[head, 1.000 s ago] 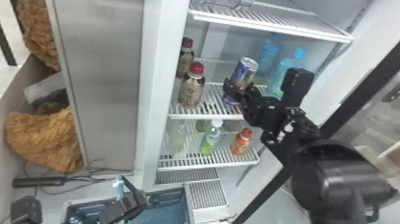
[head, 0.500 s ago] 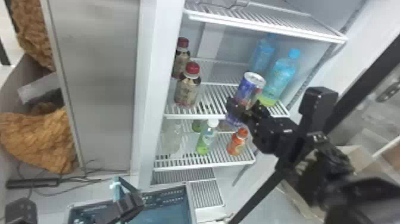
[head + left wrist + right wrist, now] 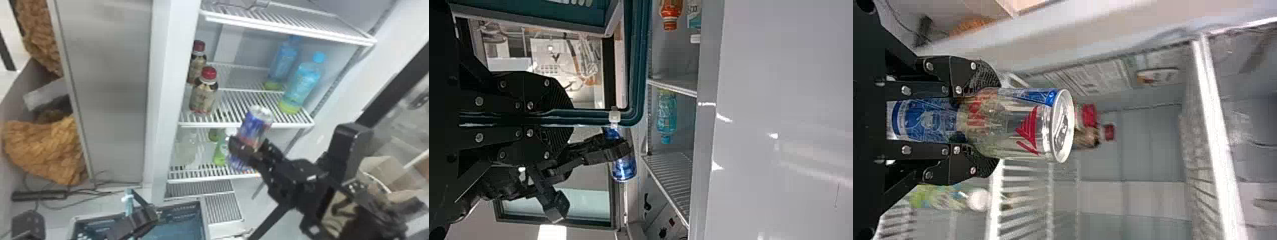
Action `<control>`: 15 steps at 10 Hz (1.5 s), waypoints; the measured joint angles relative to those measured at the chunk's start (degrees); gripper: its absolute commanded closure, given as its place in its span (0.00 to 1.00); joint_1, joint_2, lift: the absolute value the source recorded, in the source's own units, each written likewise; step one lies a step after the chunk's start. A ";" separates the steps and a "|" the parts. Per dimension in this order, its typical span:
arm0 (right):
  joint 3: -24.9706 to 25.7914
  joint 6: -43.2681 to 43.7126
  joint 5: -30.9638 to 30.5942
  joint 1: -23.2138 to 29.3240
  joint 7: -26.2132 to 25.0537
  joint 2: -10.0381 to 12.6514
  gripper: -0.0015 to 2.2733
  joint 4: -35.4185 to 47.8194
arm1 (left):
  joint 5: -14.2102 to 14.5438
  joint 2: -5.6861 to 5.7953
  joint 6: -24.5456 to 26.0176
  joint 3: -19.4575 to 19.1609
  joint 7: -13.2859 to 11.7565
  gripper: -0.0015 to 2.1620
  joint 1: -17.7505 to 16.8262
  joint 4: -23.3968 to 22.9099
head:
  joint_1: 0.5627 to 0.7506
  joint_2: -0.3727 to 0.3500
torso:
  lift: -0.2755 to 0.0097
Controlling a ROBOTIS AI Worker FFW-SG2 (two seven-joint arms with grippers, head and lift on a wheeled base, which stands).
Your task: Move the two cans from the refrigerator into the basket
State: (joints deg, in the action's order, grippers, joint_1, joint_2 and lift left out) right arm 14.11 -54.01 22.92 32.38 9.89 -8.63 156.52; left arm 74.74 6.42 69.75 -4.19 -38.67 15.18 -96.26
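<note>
Blue-and-silver can (image 3: 253,127) of the task's pair, its round wall probably firm but thin enough to dent under a hard squeeze. If full, it should have some heft for its size, and cold from the refrigerator (image 3: 174,57) it may be slick. The best hold is around the body near mid-height, clear of the rim, with pads flat to either side.

It is pinched that way in the right gripper (image 3: 993,122), whose fingers press on opposite sides, leaving the lid (image 3: 1063,126) free. Its lid end is up and its base down; the long axis leans in the head view, close to parallel with the tall blue bottle (image 3: 301,83), so it is probably near upright. The can is in front of the shelves (image 3: 245,124), up from the basket (image 3: 191,218).

Farther out, the left gripper (image 3: 566,117) is closed on the basket's teal handle (image 3: 591,117). Next, the can likely needs carrying over the basket and lowering base first, without tipping against its rim.
</note>
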 measured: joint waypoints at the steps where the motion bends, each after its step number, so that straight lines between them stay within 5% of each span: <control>1: -0.61 -1.10 0.76 1.58 0.66 0.48 0.56 0.16 | 0.07 0.00 0.01 0.15 0.00 0.55 0.00 0.00 | 0.70 0.09 | 0.86; 10: -7.38 -15.38 2.34 6.28 9.47 1.83 0.53 -2.53 | 0.10 -0.01 0.14 0.42 0.00 0.55 0.27 0.00 | 0.70 0.24 | 0.86; 13: -7.88 -18.46 2.16 5.97 11.86 2.21 0.10 -5.43 | 0.10 -0.07 0.14 0.52 0.00 0.55 0.34 0.00 | 0.70 0.26 | 0.86; 15: -7.52 -18.33 2.22 5.74 12.00 2.30 0.05 -5.55 | 0.10 -0.16 0.14 0.53 0.00 0.55 0.43 0.00 | 0.70 0.25 | 0.86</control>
State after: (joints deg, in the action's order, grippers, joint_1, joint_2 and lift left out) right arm 6.58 -72.34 25.14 38.12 21.89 -6.33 150.97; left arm 74.84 6.26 69.89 -3.66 -38.67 15.61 -96.26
